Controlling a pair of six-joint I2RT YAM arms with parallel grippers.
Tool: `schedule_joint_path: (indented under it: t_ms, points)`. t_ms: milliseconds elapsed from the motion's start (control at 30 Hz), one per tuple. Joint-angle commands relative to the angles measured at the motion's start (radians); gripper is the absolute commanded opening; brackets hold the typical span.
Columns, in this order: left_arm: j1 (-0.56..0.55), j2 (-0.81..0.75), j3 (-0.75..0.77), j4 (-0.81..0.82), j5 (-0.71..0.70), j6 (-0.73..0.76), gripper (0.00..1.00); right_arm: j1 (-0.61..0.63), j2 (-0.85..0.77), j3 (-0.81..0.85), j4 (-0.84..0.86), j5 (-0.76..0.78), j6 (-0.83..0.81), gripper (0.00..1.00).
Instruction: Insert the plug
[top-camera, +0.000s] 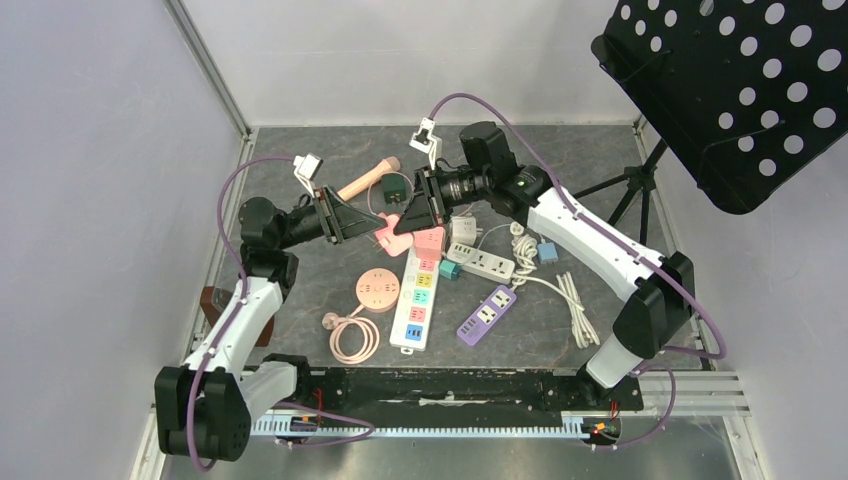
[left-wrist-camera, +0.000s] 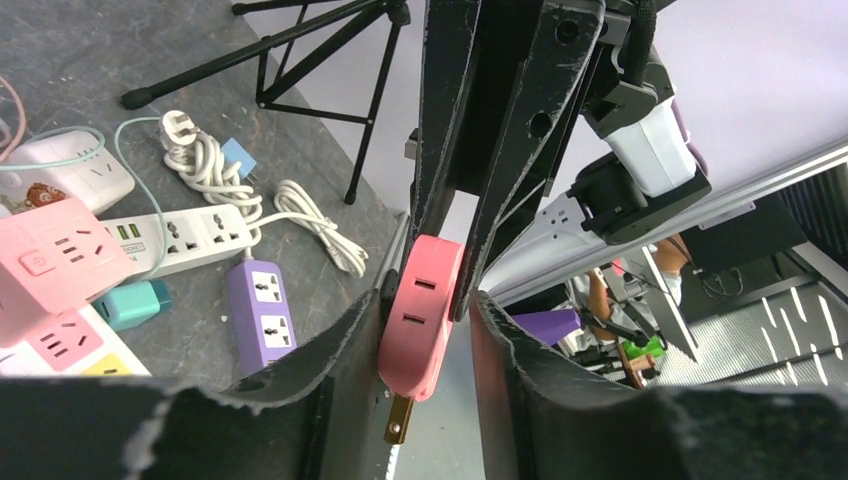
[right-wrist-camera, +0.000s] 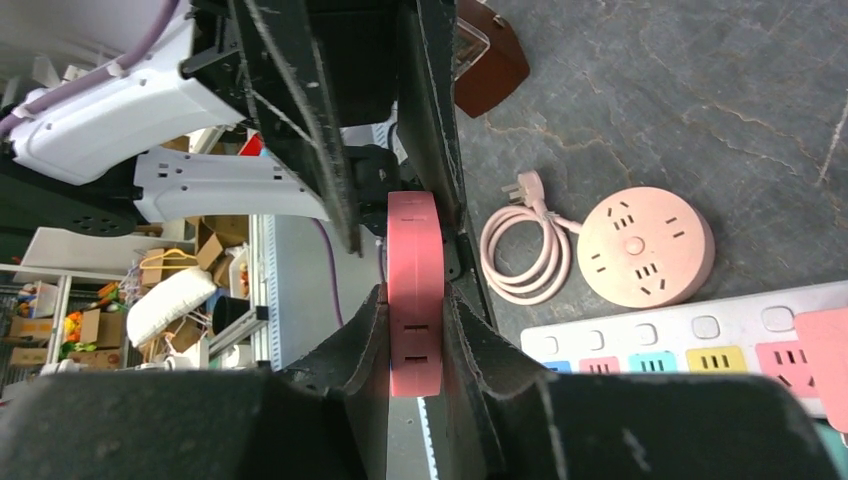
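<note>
The pink plug (left-wrist-camera: 420, 330) hangs above the tabletop (top-camera: 310, 280), clamped flat side to flat side between our right fingers (right-wrist-camera: 370, 330), which are closed on it. We hold it clear of the clutter so that its brass prong (left-wrist-camera: 398, 420) pokes free past the fingers. Our left fingers (left-wrist-camera: 340, 350) bracket the same body from the opposite side. One touches it and the other shows a sliver of gap, so they are not clamped yet, probably readying a handover. The multicoloured power strip (top-camera: 418, 300) lies below both sets of fingers.
</note>
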Motion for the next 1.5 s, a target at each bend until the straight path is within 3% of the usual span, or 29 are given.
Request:
schedule_joint_path:
  t_ms: [0,167,200,267,300,333,467,567,967,1133,1233,1267,1300,1367,1467]
  points:
    - [-0.014,0.007,0.003,0.085,0.05,-0.066,0.41,0.003,-0.026,-0.011,0.107,-0.031,0.065,0.0]
    - [-0.043,0.005,0.005,0.087,0.074,-0.063,0.31,0.002,-0.029,-0.037,0.174,-0.051,0.117,0.0]
    - [-0.046,0.003,0.005,0.087,0.077,-0.061,0.26,0.003,-0.029,-0.04,0.184,-0.048,0.125,0.0]
    - [-0.047,0.0,0.01,0.086,0.075,-0.056,0.04,0.003,-0.029,-0.043,0.194,-0.05,0.136,0.0]
    - [-0.046,0.001,0.014,0.082,0.07,-0.052,0.02,0.002,-0.031,-0.047,0.198,-0.049,0.138,0.02]
    - [-0.045,0.001,0.018,0.078,0.063,-0.049,0.02,0.002,-0.034,-0.053,0.201,-0.047,0.133,0.09]
    - [-0.045,0.008,0.037,0.071,0.026,-0.051,0.02,0.006,-0.083,-0.139,0.279,-0.011,0.12,0.55]
    - [-0.045,0.013,0.038,0.117,0.016,-0.087,0.02,0.021,-0.117,-0.208,0.374,0.009,0.135,0.66]
    - [-0.045,0.023,0.043,0.166,0.013,-0.123,0.02,0.064,-0.109,-0.291,0.561,0.073,0.238,0.46]
    - [-0.045,0.028,0.042,0.166,0.012,-0.121,0.02,0.064,-0.108,-0.318,0.603,0.077,0.28,0.29]
    - [-0.045,0.031,0.047,0.131,0.01,-0.103,0.02,0.064,-0.108,-0.321,0.604,0.084,0.295,0.12]
    - [-0.045,0.032,0.053,0.106,0.005,-0.09,0.11,0.064,-0.107,-0.324,0.605,0.086,0.3,0.04]
    - [-0.044,0.034,0.06,0.065,-0.002,-0.067,0.26,0.064,-0.107,-0.327,0.601,0.095,0.306,0.0]
    - [-0.042,0.034,0.081,-0.03,-0.022,-0.005,0.49,0.064,-0.111,-0.333,0.577,0.123,0.308,0.0]
    - [-0.03,0.032,0.139,-0.271,-0.084,0.146,0.63,0.064,-0.114,-0.347,0.528,0.182,0.307,0.0]
